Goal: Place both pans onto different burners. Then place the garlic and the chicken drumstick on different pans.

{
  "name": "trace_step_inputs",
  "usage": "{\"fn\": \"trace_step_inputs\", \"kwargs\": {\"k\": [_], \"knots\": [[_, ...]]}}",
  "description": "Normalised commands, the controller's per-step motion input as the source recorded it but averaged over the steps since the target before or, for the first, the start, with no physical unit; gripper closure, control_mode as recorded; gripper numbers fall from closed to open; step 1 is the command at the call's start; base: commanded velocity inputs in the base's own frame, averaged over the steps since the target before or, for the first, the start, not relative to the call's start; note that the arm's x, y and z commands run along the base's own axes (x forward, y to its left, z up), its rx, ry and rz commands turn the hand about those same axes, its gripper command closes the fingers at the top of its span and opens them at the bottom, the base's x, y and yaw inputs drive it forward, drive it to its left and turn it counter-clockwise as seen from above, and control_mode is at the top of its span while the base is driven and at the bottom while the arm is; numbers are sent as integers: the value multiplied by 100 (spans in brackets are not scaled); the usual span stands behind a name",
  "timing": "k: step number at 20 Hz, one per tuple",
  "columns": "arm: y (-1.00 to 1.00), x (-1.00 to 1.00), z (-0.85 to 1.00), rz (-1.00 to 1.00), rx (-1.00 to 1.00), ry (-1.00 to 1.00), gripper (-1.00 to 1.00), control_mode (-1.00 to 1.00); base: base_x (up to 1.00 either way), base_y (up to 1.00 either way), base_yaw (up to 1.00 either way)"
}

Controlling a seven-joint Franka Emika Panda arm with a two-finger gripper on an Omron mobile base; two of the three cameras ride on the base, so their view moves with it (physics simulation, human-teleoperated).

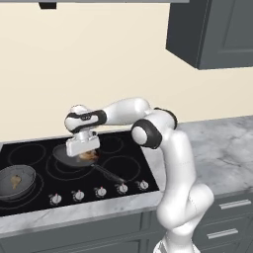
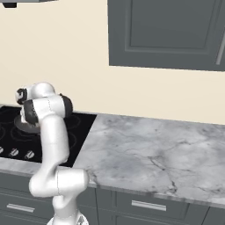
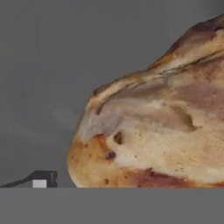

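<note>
Here we see our gripper low over the shallower pan, which sits on a burner near the middle of the black cooktop. The jaws stand wide apart and clamp nothing. Right under them lies the chicken drumstick — orange-brown, resting on the pan's floor. In the hand view the chicken drumstick looms large against the grey pan floor, tan and browned with small dark spots, and one dark fingertip shows at the lower left, beside the meat and apart from it. The pan's long black handle runs toward the silver knobs at the front edge.

At the left of the cooktop the deeper pan sits on another burner, with the garlic inside it — a small pale lump. The marble surface stretches to the right of the cooktop
</note>
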Motion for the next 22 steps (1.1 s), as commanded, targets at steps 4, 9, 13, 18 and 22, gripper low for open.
{"fn": "trace_step_inputs", "kwargs": {"k": [4, 9, 13, 18, 22], "knots": [[64, -6, -24, 5, 0, 11, -100, -100, 0, 0, 0], [11, -47, 9, 5, -8, -78, -100, -100, 0, 0, 0], [-5, -32, 0, -3, 5, -7, -100, -100, 0, 0, 0], [-48, 0, 44, -4, 20, 1, -100, -100, 0, 0, 0], [-53, -5, 42, -9, 17, 0, -100, -100, 0, 0, 0]]}}
